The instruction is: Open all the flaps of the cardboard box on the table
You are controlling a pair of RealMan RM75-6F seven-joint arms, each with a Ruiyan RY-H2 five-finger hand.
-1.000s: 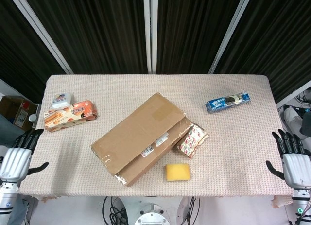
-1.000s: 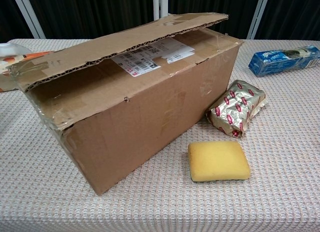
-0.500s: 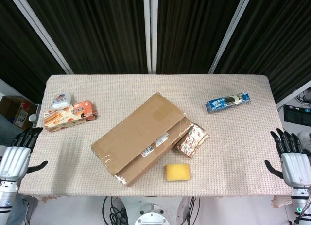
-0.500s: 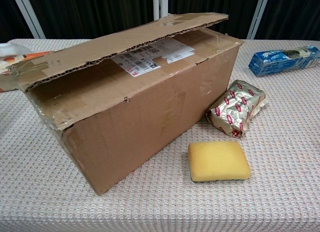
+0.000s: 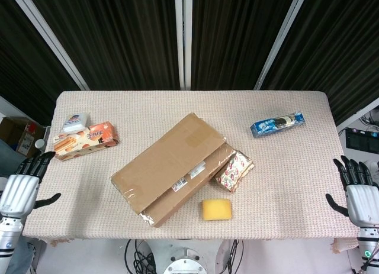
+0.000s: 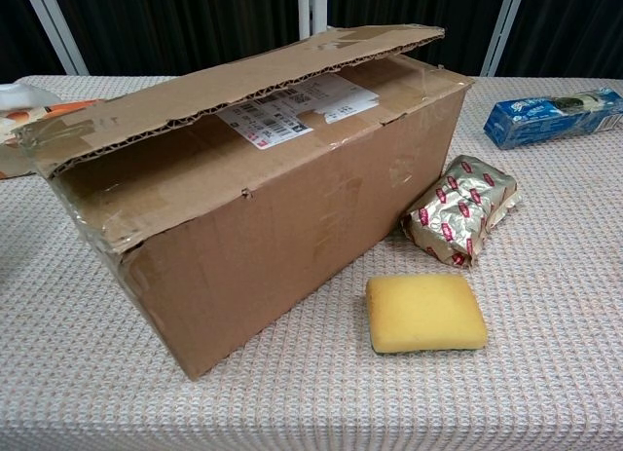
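Two hands idle at the counter's edges, box flaps not yet lifted

Head view: the left hand [image 5: 19, 188] and right hand [image 5: 361, 194] both hang off the counter [image 5: 296, 167] with fingers spread and nothing held; over the last second each has only drifted slightly at its edge, the right a little outward, neither nearing the cardboard box [image 5: 169, 167], which lies diagonally at mid-counter, well apart from both. A yellow sponge [image 5: 217, 209] sits just in front of it and a foil packet [image 5: 234, 170] touches its right end. Chest view: no hand shows; the cardboard box [image 6: 263, 207] is unmoved, its long top flap [image 6: 224, 81] slightly raised over the labelled flap beneath. By my reading the task has barely begun, and the raised flap edge offers the easiest first purchase.
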